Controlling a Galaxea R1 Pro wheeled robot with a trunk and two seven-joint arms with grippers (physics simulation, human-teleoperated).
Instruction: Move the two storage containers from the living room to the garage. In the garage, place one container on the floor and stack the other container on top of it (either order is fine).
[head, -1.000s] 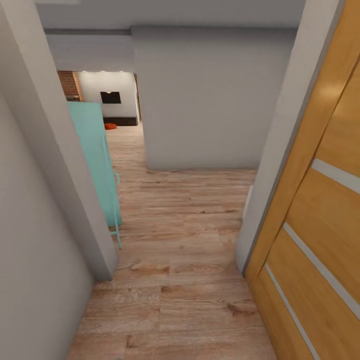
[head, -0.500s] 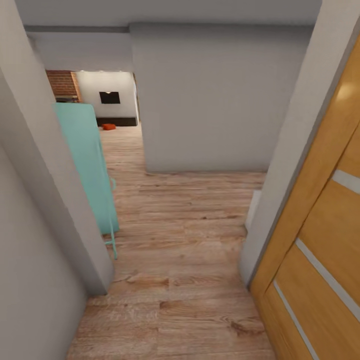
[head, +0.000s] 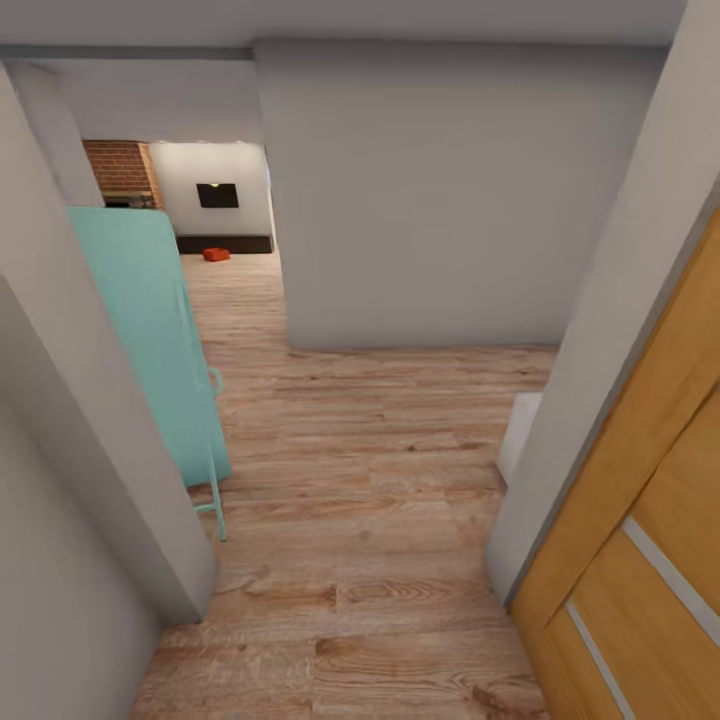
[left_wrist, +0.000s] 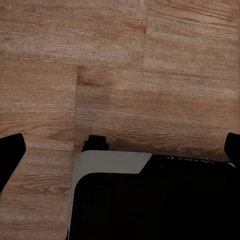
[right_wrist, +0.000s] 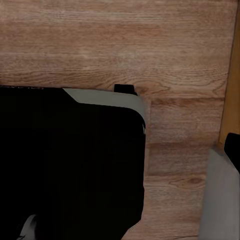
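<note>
Hallway, wood plank floor (head: 380, 480) | orange storage container (head: 216, 254) lying far off in living room | teal freestanding panel | wooden slatted door (head: 640, 560) | left gripper (left_wrist: 120, 150) and right gripper: jaw state cannot be told

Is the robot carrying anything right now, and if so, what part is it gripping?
Nothing is held. Both wrist views show bare wood floor and the robot's dark base between the jaws; an orange-red container sits far down the hallway.

head view: high vantage inside a doorway, facing forward and down along the wood plank floor (head: 380, 480) of a corridor toward a distant room. left wrist view: close, facing straight down at the planks over the robot's dark base (left_wrist: 155, 200). right wrist view: likewise. all three views share the plank floor; both wrist views share the base.
</note>
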